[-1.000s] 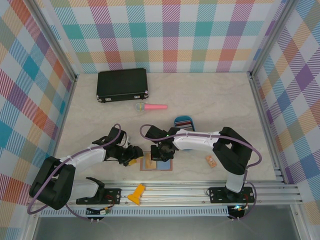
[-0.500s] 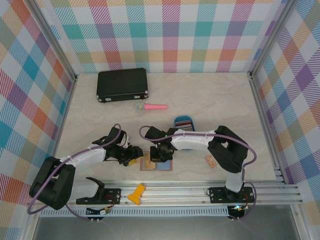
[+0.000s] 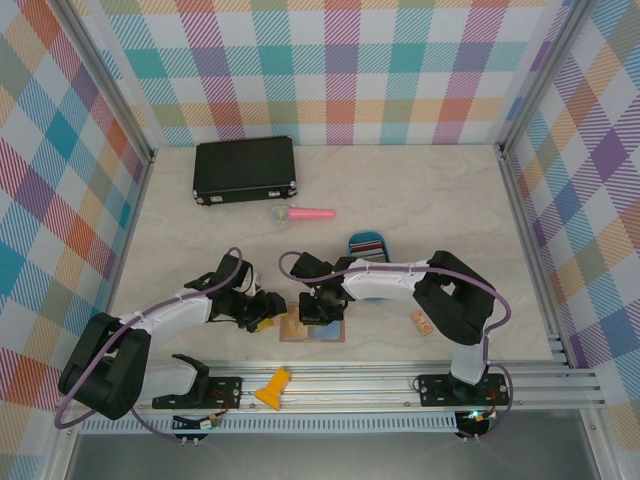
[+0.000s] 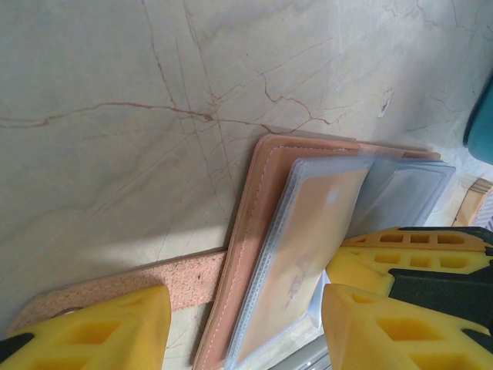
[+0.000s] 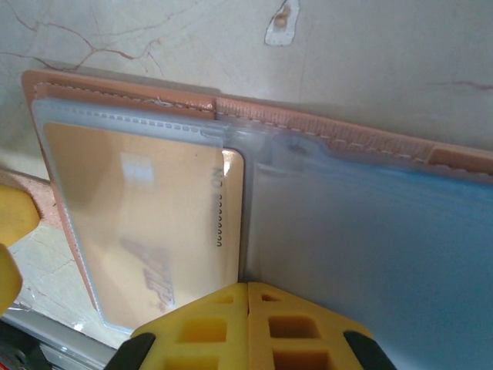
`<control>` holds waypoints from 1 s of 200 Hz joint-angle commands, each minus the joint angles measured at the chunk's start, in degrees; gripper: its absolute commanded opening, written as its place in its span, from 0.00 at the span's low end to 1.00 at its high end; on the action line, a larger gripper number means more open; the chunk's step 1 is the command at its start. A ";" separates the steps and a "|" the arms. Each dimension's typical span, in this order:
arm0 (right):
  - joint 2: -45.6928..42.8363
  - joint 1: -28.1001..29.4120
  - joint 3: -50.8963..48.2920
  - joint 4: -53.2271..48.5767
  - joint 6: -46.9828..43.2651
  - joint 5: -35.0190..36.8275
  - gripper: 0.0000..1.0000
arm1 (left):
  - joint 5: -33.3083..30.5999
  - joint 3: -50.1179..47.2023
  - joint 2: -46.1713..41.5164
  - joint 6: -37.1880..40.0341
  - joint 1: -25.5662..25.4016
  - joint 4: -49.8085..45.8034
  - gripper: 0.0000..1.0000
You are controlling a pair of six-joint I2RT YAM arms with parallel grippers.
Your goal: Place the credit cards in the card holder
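The card holder [image 3: 330,334] lies open near the table's front edge, pinkish leather rim [image 4: 246,223] [image 5: 115,96] up, with clear sleeves inside. A tan credit card [image 4: 308,231] [image 5: 131,208] sits in the left sleeve, its right edge at the fold. My right gripper [image 3: 315,310] [image 5: 248,289] is shut, its tips pressed together against that card edge. My left gripper [image 3: 266,319] [image 4: 243,331] is open, its fingers either side of the holder's left edge and strap tab [image 4: 154,284]. More credit cards [image 3: 367,240] stand in a blue tray [image 3: 352,240] behind.
A black case [image 3: 245,170] lies at the back left and a pink microphone toy [image 3: 302,213] in front of it. A small orange tag [image 3: 421,322] rests right of the holder. A yellow piece [image 3: 273,388] sits on the front rail.
My right gripper has come down a little over the open holder. The left arm has stayed put.
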 commanded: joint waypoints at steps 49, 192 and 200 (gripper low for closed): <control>-13.14 -0.55 -4.14 -3.44 -0.84 5.23 0.32 | -3.60 -1.28 -0.31 0.93 -0.35 -5.57 0.55; -31.17 -12.40 -21.72 1.26 -4.89 -1.25 0.57 | -26.87 17.70 -9.81 2.00 -2.54 -39.74 0.53; -30.85 -12.41 -21.85 1.77 -4.88 -1.74 0.57 | -25.67 15.97 -9.73 0.72 -2.62 -37.85 0.53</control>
